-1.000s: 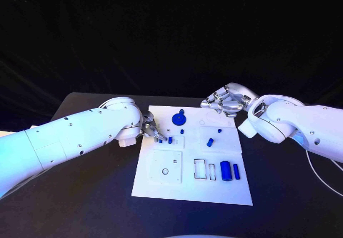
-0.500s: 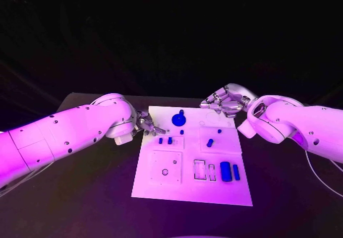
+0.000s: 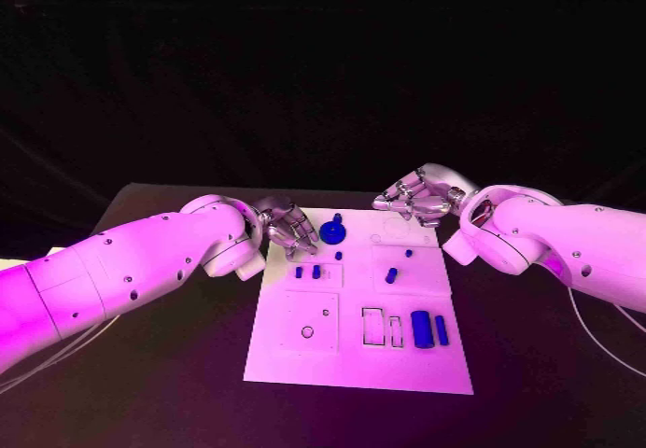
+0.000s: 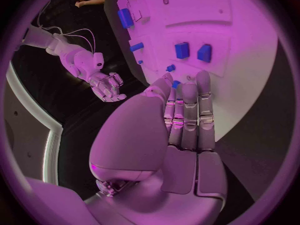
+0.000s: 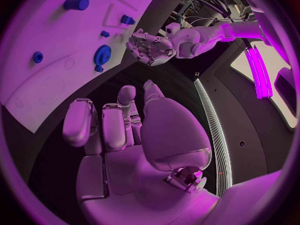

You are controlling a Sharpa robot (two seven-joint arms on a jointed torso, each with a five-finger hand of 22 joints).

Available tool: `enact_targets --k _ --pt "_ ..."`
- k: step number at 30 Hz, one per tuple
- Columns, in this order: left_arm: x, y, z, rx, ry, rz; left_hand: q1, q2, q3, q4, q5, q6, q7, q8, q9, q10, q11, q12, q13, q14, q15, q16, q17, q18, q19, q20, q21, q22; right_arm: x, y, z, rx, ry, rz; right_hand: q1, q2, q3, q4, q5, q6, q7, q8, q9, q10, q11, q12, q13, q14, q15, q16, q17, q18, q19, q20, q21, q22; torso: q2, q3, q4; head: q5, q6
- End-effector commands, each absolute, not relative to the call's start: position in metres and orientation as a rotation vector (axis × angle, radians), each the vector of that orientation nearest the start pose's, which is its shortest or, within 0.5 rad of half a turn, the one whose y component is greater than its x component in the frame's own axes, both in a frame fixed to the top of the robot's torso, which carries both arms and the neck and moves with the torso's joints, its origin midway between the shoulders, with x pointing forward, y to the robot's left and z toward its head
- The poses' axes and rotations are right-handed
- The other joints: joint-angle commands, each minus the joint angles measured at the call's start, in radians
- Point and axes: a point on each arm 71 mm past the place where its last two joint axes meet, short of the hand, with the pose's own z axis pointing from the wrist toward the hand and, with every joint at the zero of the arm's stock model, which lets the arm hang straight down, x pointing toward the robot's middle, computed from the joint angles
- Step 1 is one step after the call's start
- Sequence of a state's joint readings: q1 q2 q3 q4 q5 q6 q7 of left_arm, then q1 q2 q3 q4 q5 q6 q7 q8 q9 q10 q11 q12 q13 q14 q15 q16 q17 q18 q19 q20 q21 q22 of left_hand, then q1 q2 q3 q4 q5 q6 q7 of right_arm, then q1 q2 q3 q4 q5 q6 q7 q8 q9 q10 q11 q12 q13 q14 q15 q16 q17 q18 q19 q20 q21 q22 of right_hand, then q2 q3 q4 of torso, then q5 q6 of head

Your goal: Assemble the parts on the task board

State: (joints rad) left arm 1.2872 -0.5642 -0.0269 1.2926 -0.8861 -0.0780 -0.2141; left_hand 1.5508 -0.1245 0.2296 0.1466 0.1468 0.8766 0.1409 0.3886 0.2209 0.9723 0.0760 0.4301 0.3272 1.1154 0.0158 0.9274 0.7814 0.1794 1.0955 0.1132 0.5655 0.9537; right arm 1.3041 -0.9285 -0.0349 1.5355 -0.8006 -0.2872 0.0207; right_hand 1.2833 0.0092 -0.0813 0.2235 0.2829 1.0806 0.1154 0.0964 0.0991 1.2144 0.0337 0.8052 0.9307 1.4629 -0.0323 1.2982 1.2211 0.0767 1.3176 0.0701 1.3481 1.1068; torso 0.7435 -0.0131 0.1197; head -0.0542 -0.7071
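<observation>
Left robot hand (image 3: 286,227): fingers apart, empty, over board (image 3: 323,364) far-left edge beside gear (image 3: 332,229) | right robot hand (image 3: 420,199): curled, empty, beyond far edge | I'd lower left slowly, pinching the gear's rim.

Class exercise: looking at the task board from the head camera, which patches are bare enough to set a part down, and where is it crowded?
Free: the task board's near strip below the blue cylinder, and black table either side. Crowded: the far end, where the left hand hovers beside the blue gear and the right hand sits.
</observation>
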Motion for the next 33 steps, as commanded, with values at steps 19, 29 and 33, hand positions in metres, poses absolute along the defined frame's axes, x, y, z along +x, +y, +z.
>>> enact_targets --k 19,29,33 --pt "0.530 0.076 -0.177 0.315 1.732 -0.768 -0.103 -0.094 0.054 -0.020 -0.007 0.149 -0.014 -0.185 -0.101 0.163 -0.005 -0.195 -0.216 0.320 -0.023 0.372 0.354 -0.065 0.289 -0.016 0.442 0.265 0.500 -0.239 -0.134 0.393 1.655 1.001 0.018 0.009 -0.002 -0.007 0.008 -0.007 0.002 -0.004 0.002 -0.040 0.000 -0.070 -0.059 0.037 -0.006 -0.013 -0.013 0.023 -0.010 0.000 -0.010 -0.011 0.002 -0.0026 -0.0047 -0.016 0.005" --pt "0.538 0.067 -0.185 0.348 1.766 -0.674 -0.105 -0.083 0.049 -0.026 -0.007 0.181 -0.021 -0.209 -0.109 0.189 -0.013 -0.217 -0.232 0.385 -0.033 0.469 0.475 -0.107 0.379 -0.027 0.671 0.412 0.499 -0.238 -0.133 0.390 1.655 1.003 0.019 0.009 -0.002 -0.007 0.008 -0.007 0.002 -0.004 0.002 -0.041 0.000 -0.072 -0.060 0.037 -0.006 -0.012 -0.012 0.023 -0.010 0.000 -0.011 -0.013 0.003 -0.0031 -0.0045 -0.017 0.004" --pt "0.538 0.061 -0.189 0.356 1.779 -0.670 -0.098 -0.075 0.057 -0.029 -0.006 0.190 -0.024 -0.211 -0.109 0.198 -0.016 -0.220 -0.235 0.389 -0.036 0.470 0.471 -0.111 0.387 -0.030 0.694 0.427 0.499 -0.237 -0.133 0.388 1.655 1.005 0.019 0.009 -0.002 -0.007 0.008 -0.007 0.002 -0.004 0.002 -0.041 0.000 -0.072 -0.060 0.037 -0.006 -0.012 -0.012 0.023 -0.010 0.000 -0.011 -0.013 0.002 -0.0027 -0.0049 -0.018 0.001"
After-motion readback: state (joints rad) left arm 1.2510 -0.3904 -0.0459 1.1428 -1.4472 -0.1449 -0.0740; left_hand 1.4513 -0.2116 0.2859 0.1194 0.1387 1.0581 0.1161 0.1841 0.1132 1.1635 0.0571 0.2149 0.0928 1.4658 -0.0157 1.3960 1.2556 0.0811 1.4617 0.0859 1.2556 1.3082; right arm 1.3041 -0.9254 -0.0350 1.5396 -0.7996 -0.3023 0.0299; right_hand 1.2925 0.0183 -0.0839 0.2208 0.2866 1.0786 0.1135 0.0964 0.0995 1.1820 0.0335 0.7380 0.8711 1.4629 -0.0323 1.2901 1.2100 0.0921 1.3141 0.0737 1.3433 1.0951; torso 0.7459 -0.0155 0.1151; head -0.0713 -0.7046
